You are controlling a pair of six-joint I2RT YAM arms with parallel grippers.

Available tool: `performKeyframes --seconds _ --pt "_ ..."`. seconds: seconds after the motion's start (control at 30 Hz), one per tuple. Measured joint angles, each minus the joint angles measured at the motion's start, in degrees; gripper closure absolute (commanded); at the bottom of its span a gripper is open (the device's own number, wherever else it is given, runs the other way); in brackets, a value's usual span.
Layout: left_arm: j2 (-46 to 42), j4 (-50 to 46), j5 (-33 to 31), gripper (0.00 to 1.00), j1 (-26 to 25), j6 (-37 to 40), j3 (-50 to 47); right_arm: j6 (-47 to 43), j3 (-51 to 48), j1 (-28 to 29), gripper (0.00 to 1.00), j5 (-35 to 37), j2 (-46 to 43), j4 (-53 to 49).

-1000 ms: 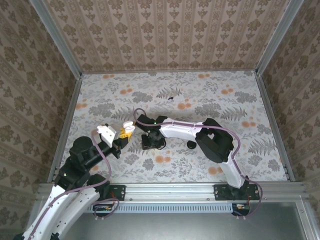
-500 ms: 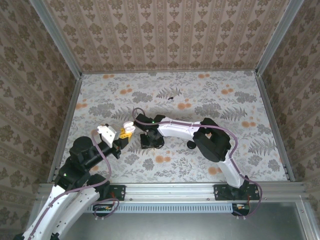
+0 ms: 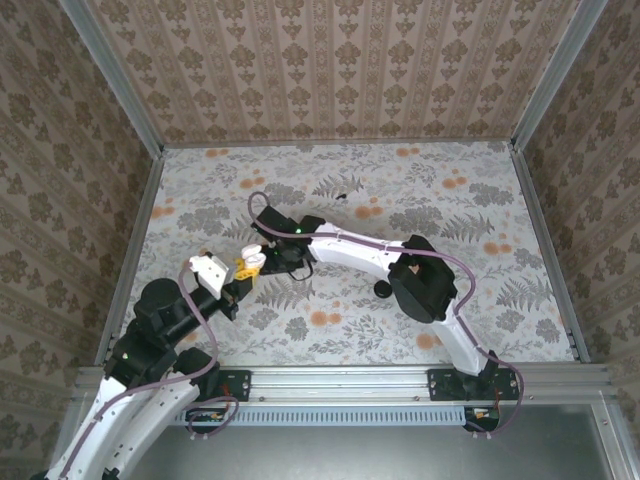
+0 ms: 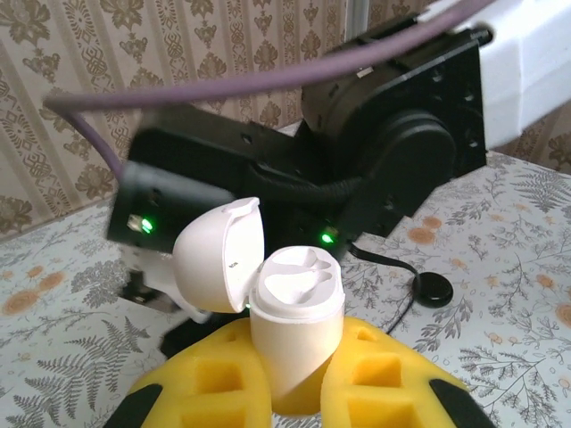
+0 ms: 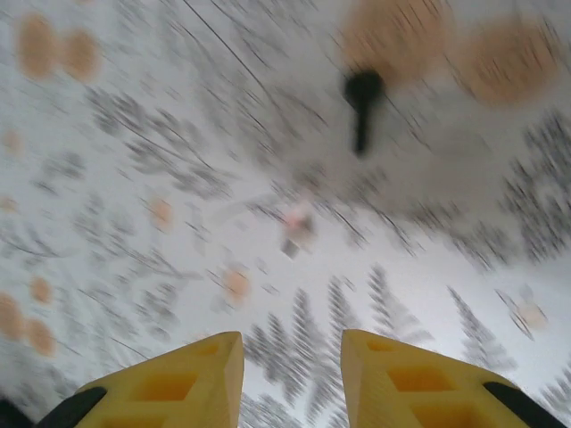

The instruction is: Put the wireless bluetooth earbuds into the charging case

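From above, my left claw (image 3: 246,267) is clenched on the small white plastic charging case (image 3: 253,254), holding it over the left-centre of the floral-patterned tabletop (image 3: 480,290). My white right arm (image 3: 350,250) stretches across from the right, and its black wrist crowds in just beside the case. A tiny black earbud (image 3: 341,196) lies on the table farther back, well apart from both claws. A small black round disc (image 3: 382,289) sits beside the right arm's elbow.

From my left wrist, the yellow pads (image 4: 223,374) grip the case upright, with its hinged lid (image 4: 219,259) flipped open to the left. The right arm's black housing looms close behind it, and a purple cable (image 4: 268,80) sweeps overhead.

From my right wrist everything is smeared. My right claw (image 5: 292,352) stands released, fingers parted with tabletop showing between them. A dark speck lies ahead by two orange blooms, too blurred to name.
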Motion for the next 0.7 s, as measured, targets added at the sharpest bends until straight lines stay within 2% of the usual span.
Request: performKeyframes --seconds 0.4,0.7 --pt "-0.8 -0.4 -0.7 1.00 0.0 0.2 0.1 -7.8 17.5 0.0 0.70 -1.5 14.9 -1.7" --pt "-0.8 -1.1 -0.9 1.00 0.0 0.3 0.4 -11.6 21.3 0.0 0.69 -2.0 18.6 -4.8"
